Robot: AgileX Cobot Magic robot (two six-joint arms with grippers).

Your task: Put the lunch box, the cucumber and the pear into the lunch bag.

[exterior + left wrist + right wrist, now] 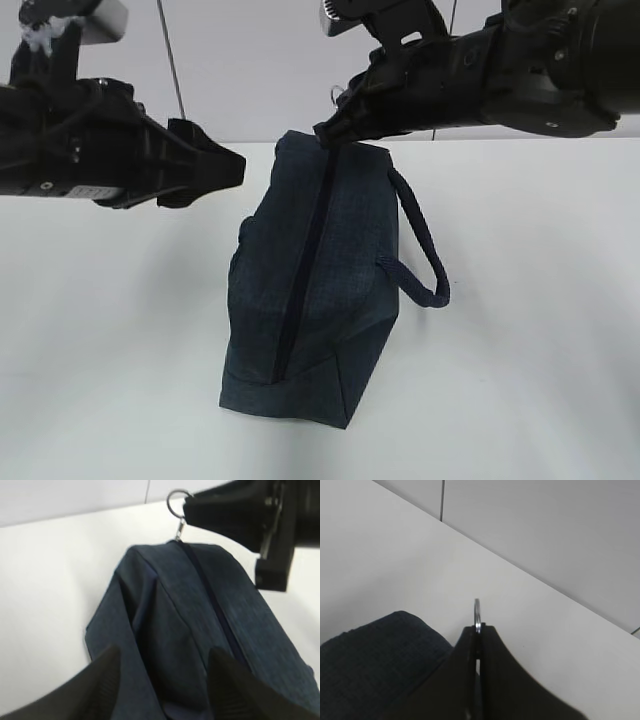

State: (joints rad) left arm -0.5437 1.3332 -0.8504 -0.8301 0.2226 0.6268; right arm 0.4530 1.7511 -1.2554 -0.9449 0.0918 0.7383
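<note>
The dark navy lunch bag (330, 290) is held up on end over the white table with its long zipper (303, 275) shut down the front. My right gripper (326, 132) is shut on the metal ring pull (477, 611) at the bag's top end; the ring (176, 502) also shows in the left wrist view. My left gripper (238, 168) is open and empty, held above the table just left of the bag. In the left wrist view its fingers (107, 680) straddle the bag's fabric (175, 630) without touching it. The lunch box, the cucumber and the pear are out of view.
A looped strap handle (425, 250) hangs at the bag's right side. White table (520, 380) surrounds the bag, with a grey wall (545, 530) behind the far edge.
</note>
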